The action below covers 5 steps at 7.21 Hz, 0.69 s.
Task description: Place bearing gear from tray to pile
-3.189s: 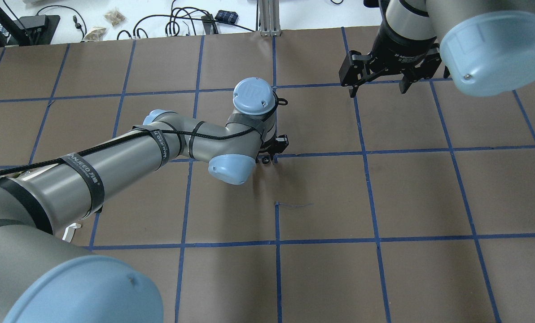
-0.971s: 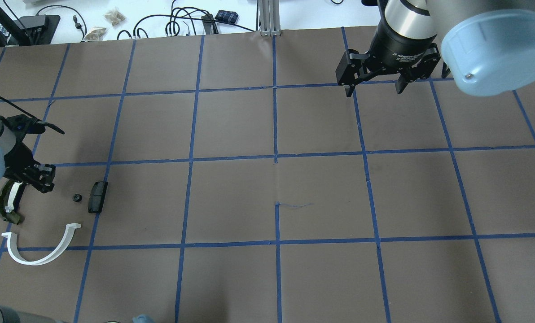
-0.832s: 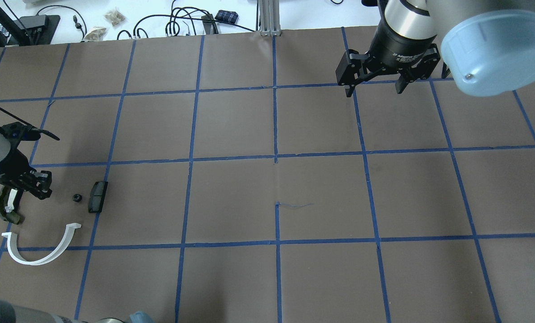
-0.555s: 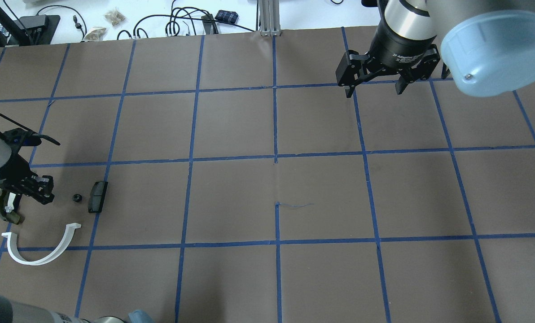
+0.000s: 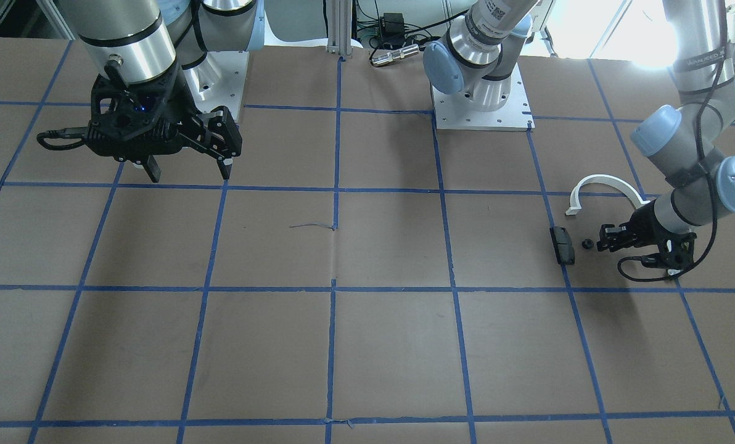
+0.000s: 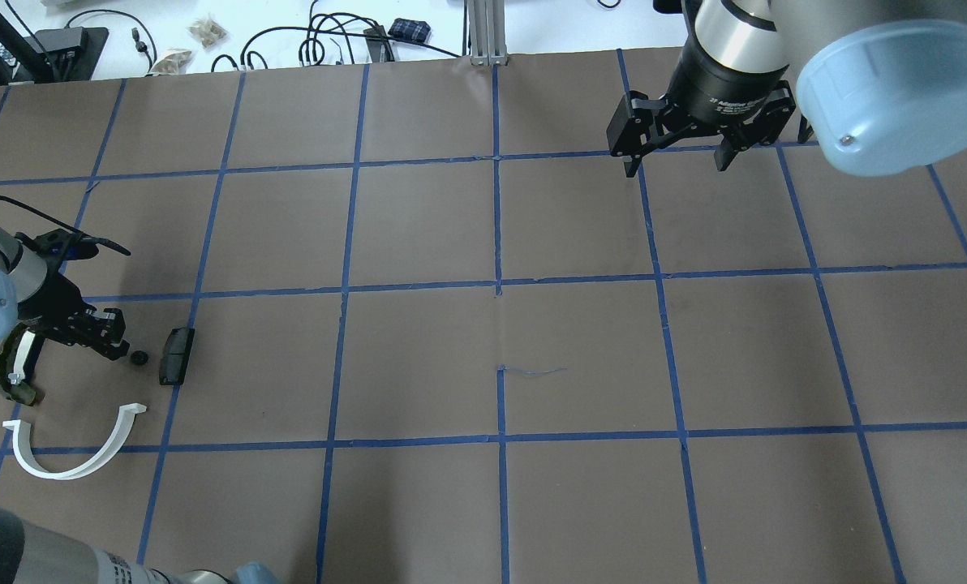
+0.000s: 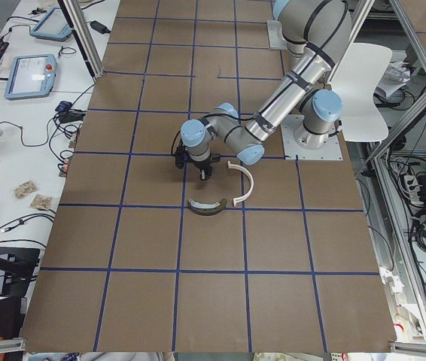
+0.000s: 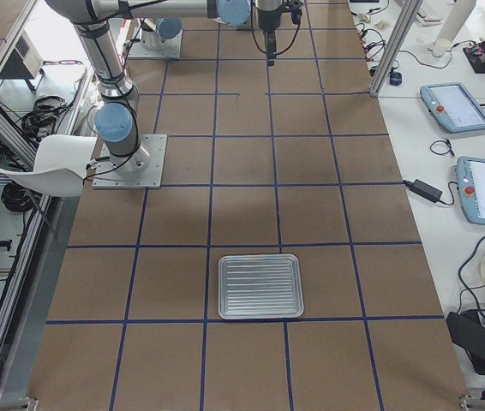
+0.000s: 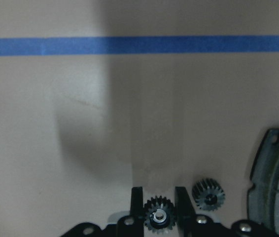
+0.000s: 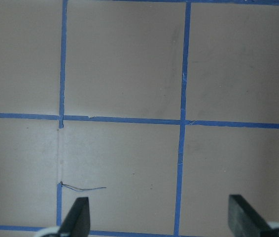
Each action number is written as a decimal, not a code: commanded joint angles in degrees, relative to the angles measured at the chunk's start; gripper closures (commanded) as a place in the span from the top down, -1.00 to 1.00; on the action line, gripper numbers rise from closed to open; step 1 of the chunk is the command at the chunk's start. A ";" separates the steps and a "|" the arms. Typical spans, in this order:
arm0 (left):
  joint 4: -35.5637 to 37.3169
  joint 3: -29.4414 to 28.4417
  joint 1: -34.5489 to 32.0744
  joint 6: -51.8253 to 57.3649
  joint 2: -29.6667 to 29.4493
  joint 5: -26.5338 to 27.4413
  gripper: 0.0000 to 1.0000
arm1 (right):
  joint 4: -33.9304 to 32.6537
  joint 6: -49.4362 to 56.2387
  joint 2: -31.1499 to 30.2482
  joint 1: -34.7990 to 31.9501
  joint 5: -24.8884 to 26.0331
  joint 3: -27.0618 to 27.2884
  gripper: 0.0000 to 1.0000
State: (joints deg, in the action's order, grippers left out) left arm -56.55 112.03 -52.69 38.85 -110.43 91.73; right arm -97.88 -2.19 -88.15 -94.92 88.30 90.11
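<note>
My left gripper (image 9: 159, 205) is shut on a small black bearing gear (image 9: 159, 219), low over the table. A second black gear (image 9: 208, 193) lies just right of it, and shows in the overhead view (image 6: 137, 357) too. The pile is at the table's left end: a black block (image 6: 175, 355), a dark olive curved piece (image 6: 13, 369) and a white half-ring (image 6: 70, 446). My left gripper (image 6: 113, 342) is among them, between the olive piece and the loose gear. The ribbed silver tray (image 8: 260, 285) shows bare. My right gripper (image 6: 676, 162) is open and empty, far off.
The brown table has a blue tape grid. Cables and small bags (image 6: 208, 31) lie beyond the far edge. In the front-facing view the left arm's wrist and gripper leave the white half-ring (image 5: 608, 184) mostly in view and hide the olive piece.
My left gripper has shifted right, from beside the olive piece toward the loose gear and black block. The pile parts and the right arm have not moved.
</note>
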 commanded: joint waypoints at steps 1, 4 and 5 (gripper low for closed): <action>-0.05 -1.03 -1.19 -0.18 -0.23 -0.50 -0.95 | 0.15 0.08 0.00 0.09 0.12 -0.02 1.00; -0.05 -0.41 -1.01 -0.18 -0.23 -4.45 0.98 | 0.50 0.08 -0.26 0.09 0.29 -0.02 1.00; -0.83 -0.84 -1.27 -0.27 0.81 -3.84 1.00 | 0.50 -0.01 -0.35 0.09 0.21 0.06 1.00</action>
State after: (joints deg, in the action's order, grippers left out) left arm -56.76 111.35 -53.83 38.64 -110.43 88.03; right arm -97.40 -2.13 -88.41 -94.84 88.58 90.10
